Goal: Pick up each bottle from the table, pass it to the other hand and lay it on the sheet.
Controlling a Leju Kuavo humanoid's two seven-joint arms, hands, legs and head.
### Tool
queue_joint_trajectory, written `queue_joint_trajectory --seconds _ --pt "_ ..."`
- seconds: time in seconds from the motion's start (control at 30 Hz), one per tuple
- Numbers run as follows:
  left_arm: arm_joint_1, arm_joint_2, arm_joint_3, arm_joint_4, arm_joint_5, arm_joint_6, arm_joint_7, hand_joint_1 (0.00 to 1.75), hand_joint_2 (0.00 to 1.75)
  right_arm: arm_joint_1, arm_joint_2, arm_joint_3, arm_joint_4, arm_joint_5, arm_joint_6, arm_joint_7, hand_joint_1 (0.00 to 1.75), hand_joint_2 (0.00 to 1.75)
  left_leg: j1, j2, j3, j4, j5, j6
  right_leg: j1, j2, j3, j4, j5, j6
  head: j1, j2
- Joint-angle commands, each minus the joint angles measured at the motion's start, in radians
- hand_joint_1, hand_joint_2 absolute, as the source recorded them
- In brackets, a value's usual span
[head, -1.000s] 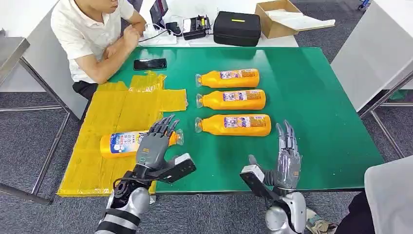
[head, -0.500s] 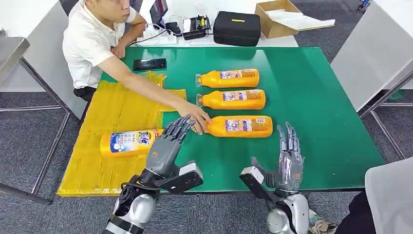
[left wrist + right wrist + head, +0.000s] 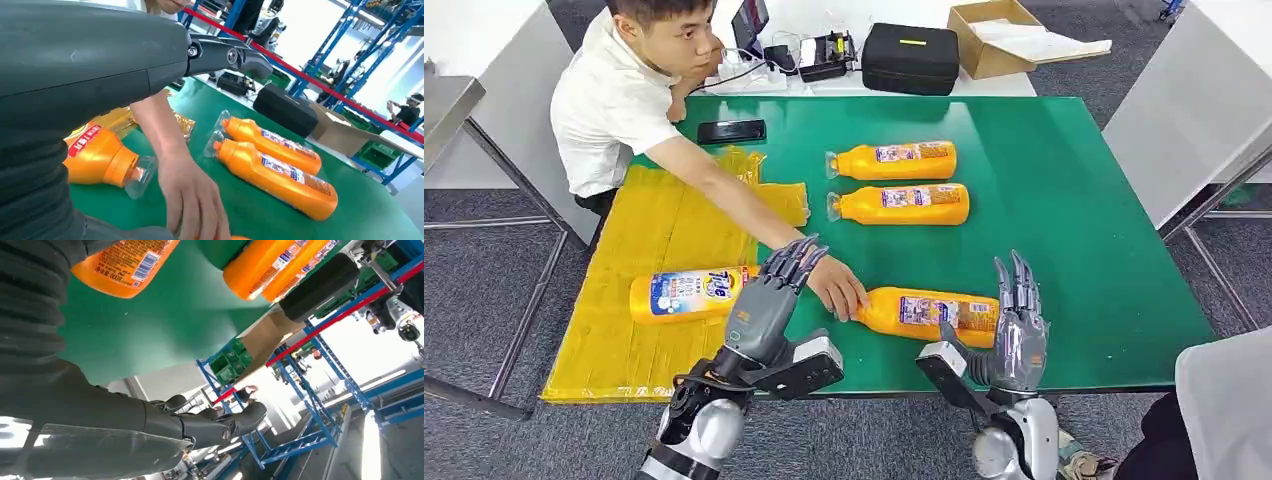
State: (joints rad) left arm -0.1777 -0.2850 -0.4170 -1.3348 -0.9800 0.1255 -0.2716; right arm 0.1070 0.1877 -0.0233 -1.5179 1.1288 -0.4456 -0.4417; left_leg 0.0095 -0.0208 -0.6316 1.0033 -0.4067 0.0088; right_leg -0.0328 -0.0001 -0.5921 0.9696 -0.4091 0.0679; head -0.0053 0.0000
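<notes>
1. My left robot hand (image 3: 764, 300) hovers with its fingers spread and holds nothing; it sits over the near edge of the green surface (image 3: 1074, 200), just where the yellow sheet (image 3: 664, 230) meets the green.
2. My right robot hand (image 3: 1016, 325) stands upright near the front edge of the surface, fingers straight and apart, also holding nothing.
3. One bottle (image 3: 689, 295) already lies on its side on the yellow sheet, its cap end pointing toward my left robot hand.
4. A second bottle (image 3: 929, 312) lies on its side on the green surface between my two robot hands, its far end just beside my right robot hand. From my right wrist I see its labelled base (image 3: 125, 265) close above the green.
5. A person's hand (image 3: 836, 287) rests on the cap end of that bottle, the arm reaching across the sheet from the left side of the surface. From my left wrist the same hand (image 3: 192, 197) appears reaching down onto the bottle.
6. Two more bottles lie side by side farther back on the green, one at (image 3: 902, 204) and one behind it at (image 3: 894, 160), both with caps pointing toward the sheet.
7. A black phone (image 3: 732, 131) lies on the far left of the green, and a black case (image 3: 911, 58) and a cardboard box (image 3: 994, 35) sit beyond it.
</notes>
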Motion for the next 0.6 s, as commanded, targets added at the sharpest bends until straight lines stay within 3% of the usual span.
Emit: queue_joint_trajectory --seconds 0.03,0.6 --pt "-0.005 0.026 -0.02 0.015 0.002 -0.006 0.002 0.0 1.75 -0.014 -0.016 -0.006 0.037 0.0 -0.003 0.002 0.0 1.75 0.001 0.002 0.004 -0.001 -0.002 0.0 0.001 0.001 0.004 -0.001 -0.001 -0.003 0.0 0.0" --pt "-0.005 0.026 -0.02 0.015 0.002 -0.006 0.002 0.0 1.75 -0.014 -0.016 -0.006 0.037 0.0 -0.003 0.002 0.0 1.75 0.001 0.003 0.006 0.0 -0.003 0.0 0.002 0.001 0.006 -0.002 -0.002 -0.005 0.0 0.0"
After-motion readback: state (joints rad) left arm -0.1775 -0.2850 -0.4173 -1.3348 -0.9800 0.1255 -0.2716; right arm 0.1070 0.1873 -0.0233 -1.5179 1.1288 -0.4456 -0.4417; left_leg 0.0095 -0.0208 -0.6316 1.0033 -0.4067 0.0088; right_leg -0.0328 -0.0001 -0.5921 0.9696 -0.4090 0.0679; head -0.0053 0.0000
